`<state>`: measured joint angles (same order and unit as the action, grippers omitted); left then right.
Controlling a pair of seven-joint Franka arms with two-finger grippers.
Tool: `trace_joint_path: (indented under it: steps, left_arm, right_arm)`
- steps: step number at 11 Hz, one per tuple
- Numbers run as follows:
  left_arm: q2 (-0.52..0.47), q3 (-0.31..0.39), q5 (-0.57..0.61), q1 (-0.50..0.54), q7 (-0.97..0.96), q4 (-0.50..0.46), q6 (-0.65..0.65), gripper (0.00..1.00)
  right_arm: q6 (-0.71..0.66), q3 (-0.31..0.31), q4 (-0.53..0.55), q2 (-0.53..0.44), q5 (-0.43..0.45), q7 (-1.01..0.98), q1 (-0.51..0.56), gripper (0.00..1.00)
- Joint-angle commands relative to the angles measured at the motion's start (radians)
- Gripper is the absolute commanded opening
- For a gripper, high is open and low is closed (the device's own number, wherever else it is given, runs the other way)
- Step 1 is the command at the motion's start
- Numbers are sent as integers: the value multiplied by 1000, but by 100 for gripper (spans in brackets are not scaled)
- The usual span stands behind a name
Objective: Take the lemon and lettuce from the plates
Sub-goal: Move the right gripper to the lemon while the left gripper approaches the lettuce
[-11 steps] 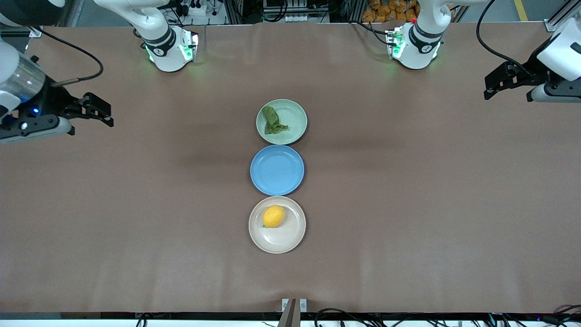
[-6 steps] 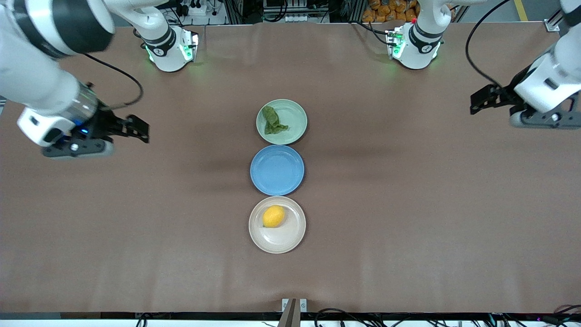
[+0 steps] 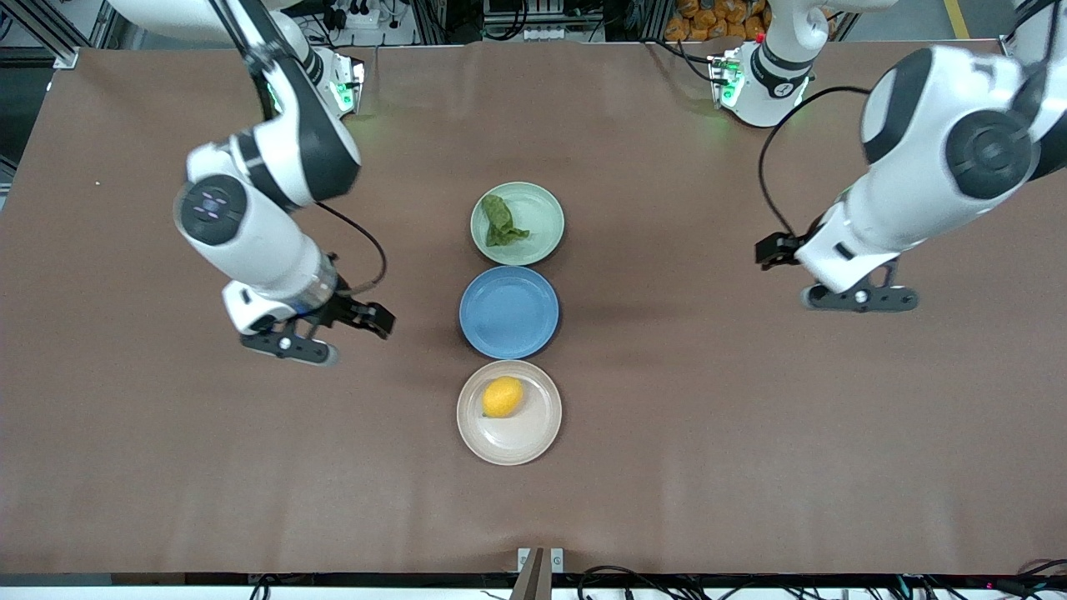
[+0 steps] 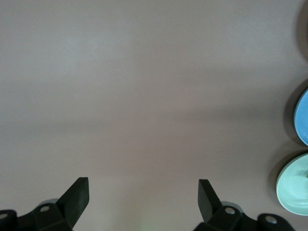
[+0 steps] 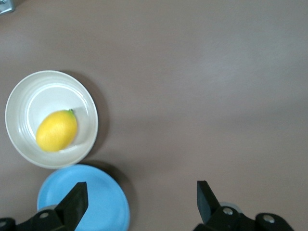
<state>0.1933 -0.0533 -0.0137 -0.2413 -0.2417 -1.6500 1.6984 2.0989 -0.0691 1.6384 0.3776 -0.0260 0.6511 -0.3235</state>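
The yellow lemon (image 3: 503, 397) (image 5: 57, 130) lies on the beige plate (image 3: 533, 429) (image 5: 19, 96), the plate nearest the front camera. A dark-green lettuce (image 3: 500, 222) leaf rests on the pale green plate (image 3: 543, 218) (image 4: 294, 188), the farthest of the row. My right gripper (image 3: 377, 318) (image 5: 140, 192) hangs open and empty over bare table beside the blue plate, toward the right arm's end. My left gripper (image 3: 765, 252) (image 4: 143, 188) is open and empty over bare table toward the left arm's end, well apart from the plates.
A blue plate (image 3: 508, 312) (image 5: 96, 204) (image 4: 304, 118) with nothing on it sits between the two task plates. The brown table (image 3: 750, 433) stretches bare on both sides of the row. Both arm bases stand along the table's farthest edge.
Both arms have swung in from the table's ends toward the row of plates, the right one coming closer. Both grippers stayed open. Lemon, lettuce and plates have not moved.
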Motion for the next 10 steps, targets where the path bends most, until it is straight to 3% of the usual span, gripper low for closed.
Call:
trace_joint_path:
  steps: [1,4,5,7,10]
  left_arm:
    - [75,3,-14,-77,-73,19,12,100]
    - [66,-2,-104,-82,-96,-25,41,100]
    - [45,-14,-129,-87,-135,-86,113,100]
    - [44,-80,-129,-95,-240,-172,223,100]
    - [86,-170,-146,-107,-411,-195,248,100]
  right_arm:
    - [114,2,-104,165,14,241,-67,100]
    - [197,3,-218,303,14,421,-117,100]
    - [257,5,-224,335,12,456,-123,100]
    - [344,14,-254,400,9,533,-149,100]
    - [348,25,-397,516,8,631,-181,100]
